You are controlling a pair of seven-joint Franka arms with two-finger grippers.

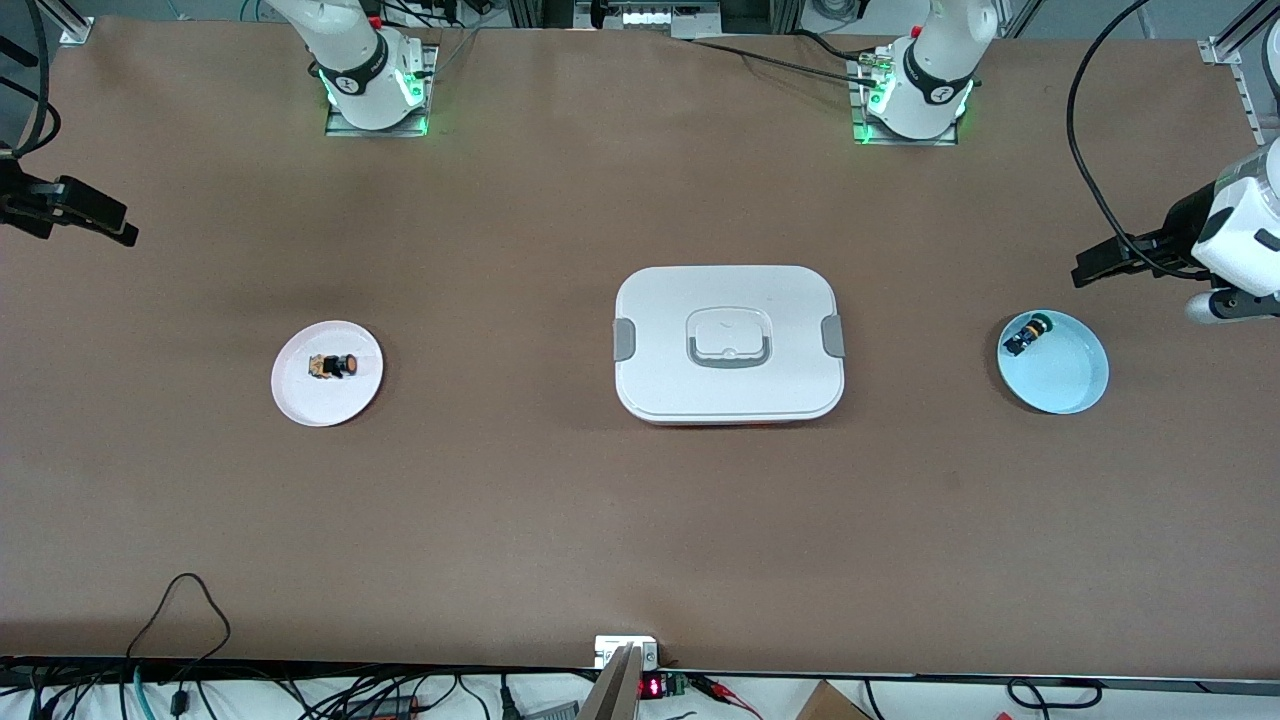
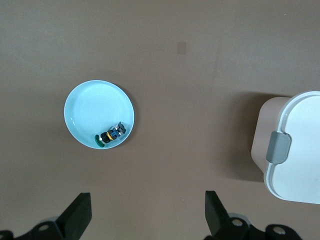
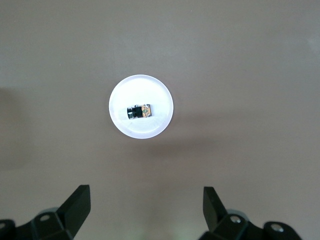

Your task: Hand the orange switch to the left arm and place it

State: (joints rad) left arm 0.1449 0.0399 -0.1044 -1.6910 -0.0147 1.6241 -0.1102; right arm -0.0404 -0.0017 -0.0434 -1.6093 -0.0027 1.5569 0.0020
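The orange switch (image 1: 336,366) lies on a white plate (image 1: 300,396) toward the right arm's end of the table. In the right wrist view the switch (image 3: 139,111) lies on its side in the middle of that plate (image 3: 142,90). My right gripper (image 3: 146,205) is open and empty, high over bare table beside the plate; in the front view it (image 1: 120,230) shows at the table's end. The white box (image 1: 728,343) sits mid-table, lid on. My left gripper (image 2: 148,210) is open and empty, high over the table at the left arm's end (image 1: 1088,270).
A light blue plate (image 1: 1065,380) toward the left arm's end holds a black-and-blue switch (image 1: 1027,334); both show in the left wrist view, the plate (image 2: 90,107) and the switch (image 2: 111,135). The box's corner with a grey latch (image 2: 278,147) is there too.
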